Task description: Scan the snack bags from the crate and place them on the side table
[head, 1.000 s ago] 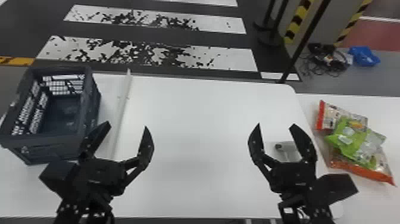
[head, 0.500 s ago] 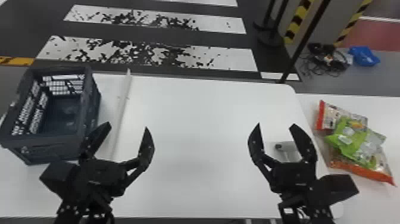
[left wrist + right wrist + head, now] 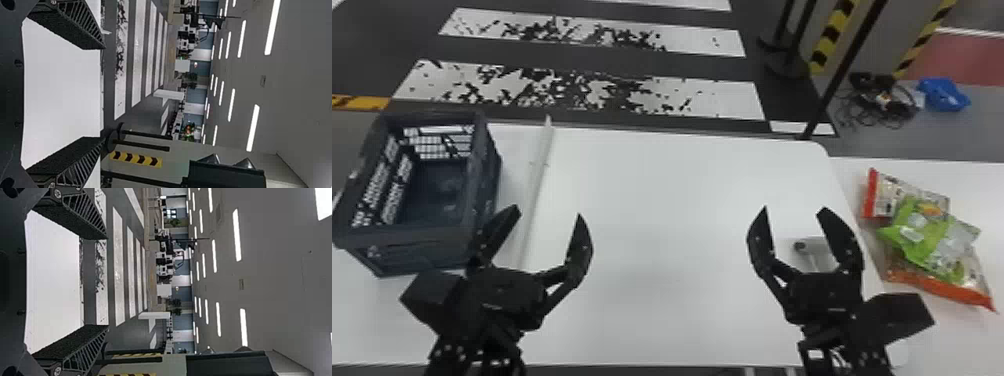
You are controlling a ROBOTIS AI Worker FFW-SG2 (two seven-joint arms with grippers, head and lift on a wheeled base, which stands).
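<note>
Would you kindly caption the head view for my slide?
Left tool and right tool open over white table, crate at left, snack bags piled on the side table.

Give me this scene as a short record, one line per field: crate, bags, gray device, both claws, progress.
crate: far left, no bag plainly visible inside
bags: three, overlapping on the side table
top bag: green
other bags: red-edged bag, orange-edged bag
gray device: probably the scanner, by the right claw
left claw: open, empty, near the crate
right claw: open, empty
progress: no bags placed; scanning can't be confirmed
</note>
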